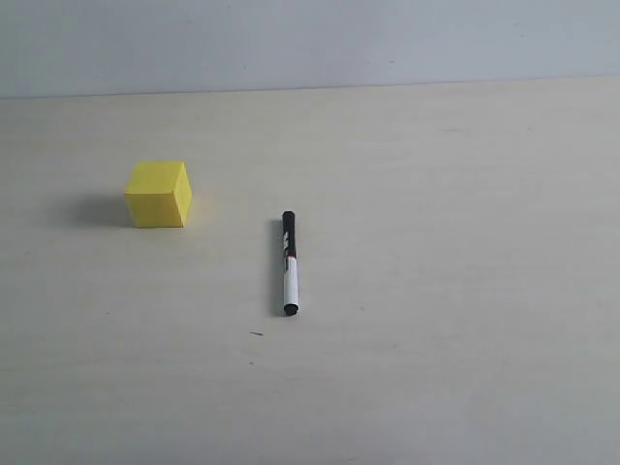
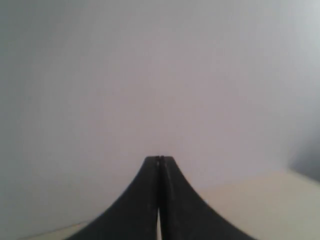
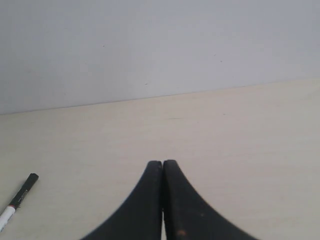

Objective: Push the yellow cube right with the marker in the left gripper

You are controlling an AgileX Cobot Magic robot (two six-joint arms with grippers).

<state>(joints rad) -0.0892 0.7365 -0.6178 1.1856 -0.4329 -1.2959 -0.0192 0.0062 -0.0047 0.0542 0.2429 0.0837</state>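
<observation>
Marker [image 1: 289,263] lies nearest the camera, flat on the desk [image 1: 436,291], black cap pointing away and white barrel toward the viewer. It sits right of the yellow cube [image 1: 158,194] and a bit nearer the camera than it, apart, not touching. The cube rests square on the desk. Neither arm shows in the exterior view.

Left claw [image 2: 160,159]: fingers pressed together, nothing between them, facing wall and a strip of desk. Right claw [image 3: 163,162]: also closed flat and empty. The marker's cap end shows off to its side.

So the marker is not yet in hand, and the judged step is the pickup by the left claw. To do it well:
- Open the fingers first and come down across the barrel, not along it.
- Grip slightly off the middle so a good length sticks out.
- Carry it round to the cube's left side without clipping the cube.
- Lower the free end close to the desk.
- Press low and centred on that left face so the cube slides right instead of spinning or tipping.
</observation>
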